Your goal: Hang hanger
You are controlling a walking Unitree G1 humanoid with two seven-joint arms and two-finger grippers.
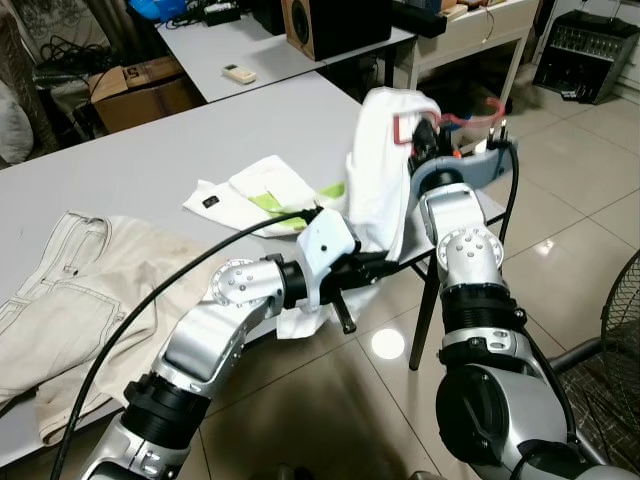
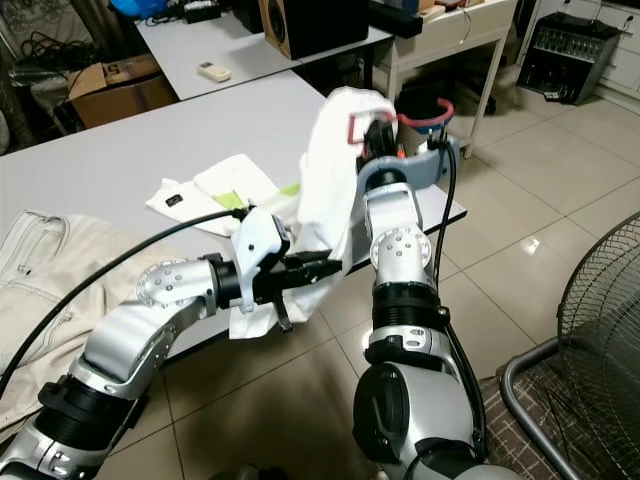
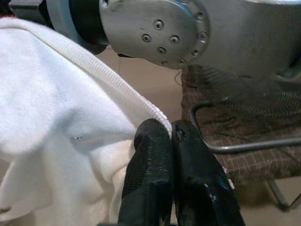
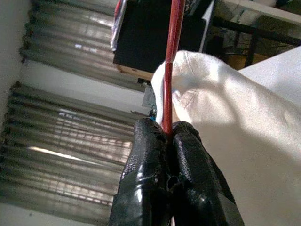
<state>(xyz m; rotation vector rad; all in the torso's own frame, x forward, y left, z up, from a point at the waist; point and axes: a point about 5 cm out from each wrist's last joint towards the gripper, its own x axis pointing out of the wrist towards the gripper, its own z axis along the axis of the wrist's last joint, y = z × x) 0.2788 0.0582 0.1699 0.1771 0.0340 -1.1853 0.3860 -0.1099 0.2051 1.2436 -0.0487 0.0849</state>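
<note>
Both grippers clamped: right on red hanger, left on hem of white shirt draped over it

Right gripper (image 4: 168, 155) raised above the corner of the grey table (image 1: 150, 150), fingers pressed tight together on the red hanger (image 1: 470, 120), thin red bar running up between them in the right wrist view. White shirt (image 1: 385, 170) hangs over the hanger and down past the table edge. Left gripper (image 3: 171, 141) lower, just off the table edge, fingers fully closed pinching the ribbed hem of the shirt. On the table: beige trousers (image 1: 70, 290) at the robot's left, another white garment with green print (image 1: 260, 195) mid-table, near the hanging shirt. Remote (image 1: 238, 72) on a further table, cardboard box (image 1: 140, 90) behind, speaker (image 1: 325, 25) at the back. Tiled floor, fan grille (image 1: 610, 360) at right
</note>
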